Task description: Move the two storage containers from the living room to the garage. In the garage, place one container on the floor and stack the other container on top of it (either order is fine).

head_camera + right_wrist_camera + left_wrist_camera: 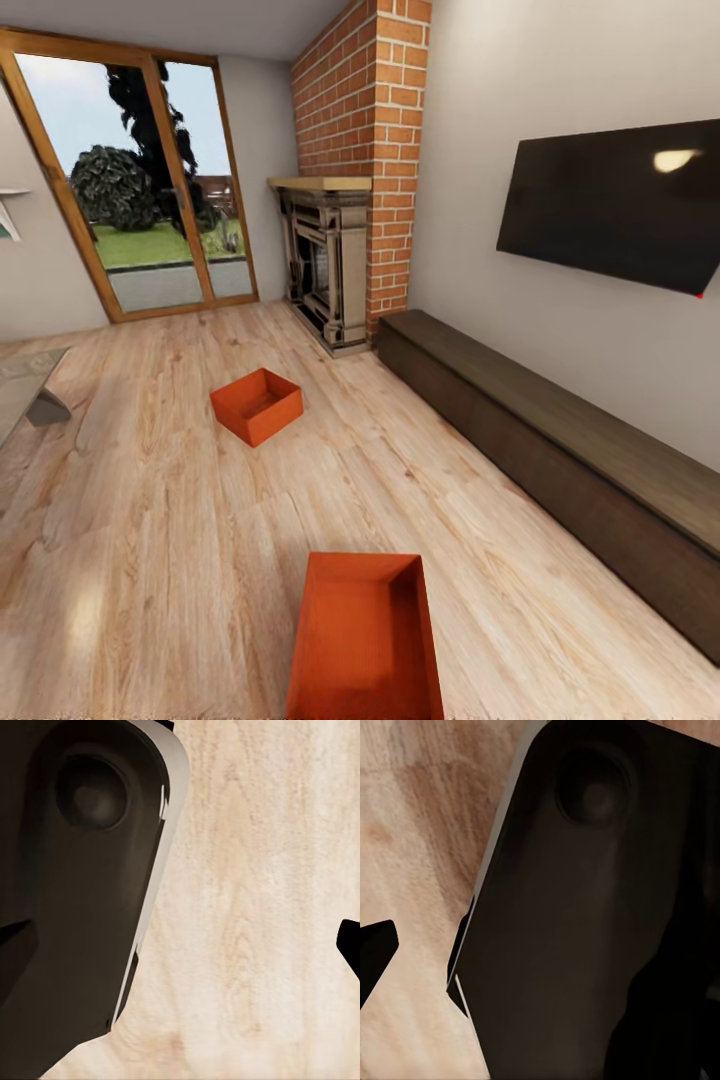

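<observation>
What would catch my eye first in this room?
Two orange bins on the pale wood floor: one close in front, the other farther off toward the brick fireplace. A big dark TV hangs on the right wall above a long low bench.

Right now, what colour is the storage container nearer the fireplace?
Orange-red, inside and out. The farther storage container shows best in the head view.

Open wood plank floor (180,520) is stretching across the middle and left of the frame. One orange container (257,404) is sitting mid-frame and another (366,640) is lying at the bottom centre, well apart, with bare planks running between them. A long dark low cabinet (560,450) is closing off the right side, the brick fireplace (335,265) is blocking the upper centre, and a glass table (25,395) is intruding at the left edge.
</observation>
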Robot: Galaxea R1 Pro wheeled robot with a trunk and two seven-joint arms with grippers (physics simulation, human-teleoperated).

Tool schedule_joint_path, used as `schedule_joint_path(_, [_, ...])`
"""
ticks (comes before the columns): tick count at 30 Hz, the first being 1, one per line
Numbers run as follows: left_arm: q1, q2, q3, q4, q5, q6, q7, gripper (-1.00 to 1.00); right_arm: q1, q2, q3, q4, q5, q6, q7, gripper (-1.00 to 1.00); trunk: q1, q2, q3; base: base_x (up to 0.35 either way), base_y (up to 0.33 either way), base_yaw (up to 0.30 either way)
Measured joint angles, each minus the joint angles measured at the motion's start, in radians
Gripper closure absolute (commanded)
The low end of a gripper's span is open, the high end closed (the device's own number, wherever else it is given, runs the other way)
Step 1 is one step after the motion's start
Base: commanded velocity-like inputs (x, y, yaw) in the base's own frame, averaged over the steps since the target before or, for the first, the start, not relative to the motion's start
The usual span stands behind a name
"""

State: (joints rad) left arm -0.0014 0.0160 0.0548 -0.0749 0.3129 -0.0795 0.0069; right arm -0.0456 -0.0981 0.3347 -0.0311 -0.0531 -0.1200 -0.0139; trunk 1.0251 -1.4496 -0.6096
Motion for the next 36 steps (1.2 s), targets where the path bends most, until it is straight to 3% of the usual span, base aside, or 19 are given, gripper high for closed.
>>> schedule_joint_path(36, [0.0,0.0,0.0,0.0,0.0,0.0,0.0,-1.0,0.0,0.001,0.005,0.0,0.007,0.006,0.0,-1.0,0.0,0.0,-0.058,0.0,0.0,0.031])
